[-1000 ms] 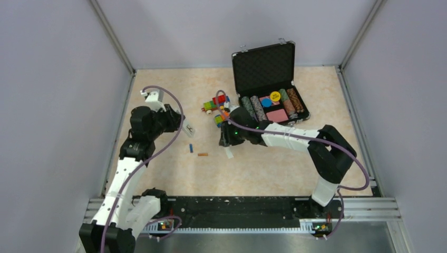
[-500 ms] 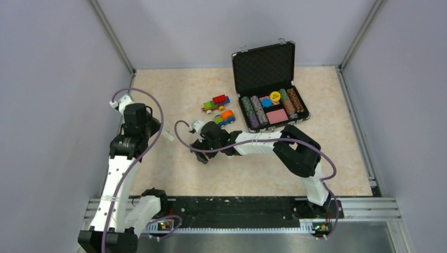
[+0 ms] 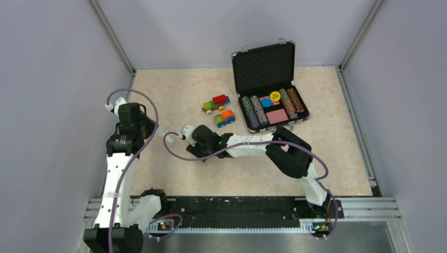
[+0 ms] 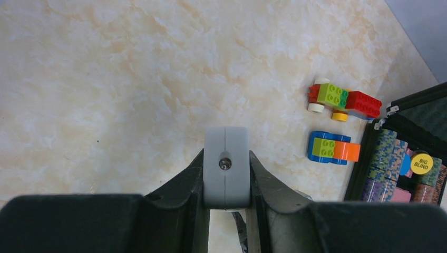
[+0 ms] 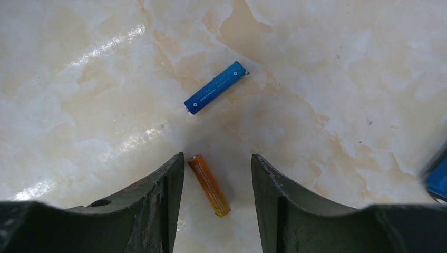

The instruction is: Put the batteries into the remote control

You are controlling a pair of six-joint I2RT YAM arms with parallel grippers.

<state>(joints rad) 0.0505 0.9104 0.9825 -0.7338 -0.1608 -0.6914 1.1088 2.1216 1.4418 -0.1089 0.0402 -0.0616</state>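
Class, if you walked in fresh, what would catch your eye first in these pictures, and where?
The open black case of coloured chips, towards the far right in the top view, stands out most. In the right wrist view, the open right gripper straddles the orange battery, the blue battery lying just beyond. The left gripper is shut on the remote control.

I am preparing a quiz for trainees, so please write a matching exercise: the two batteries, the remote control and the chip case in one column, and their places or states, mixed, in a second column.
Things:
1. orange battery
2. blue battery
3. remote control
4. chip case

Places or states:
A. clamped in the left jaws
B. open, with its lid up
C. lying flat between the open right jaws
D. lying flat beyond the right jaws, outside them

Pairs: 1-C, 2-D, 3-A, 4-B
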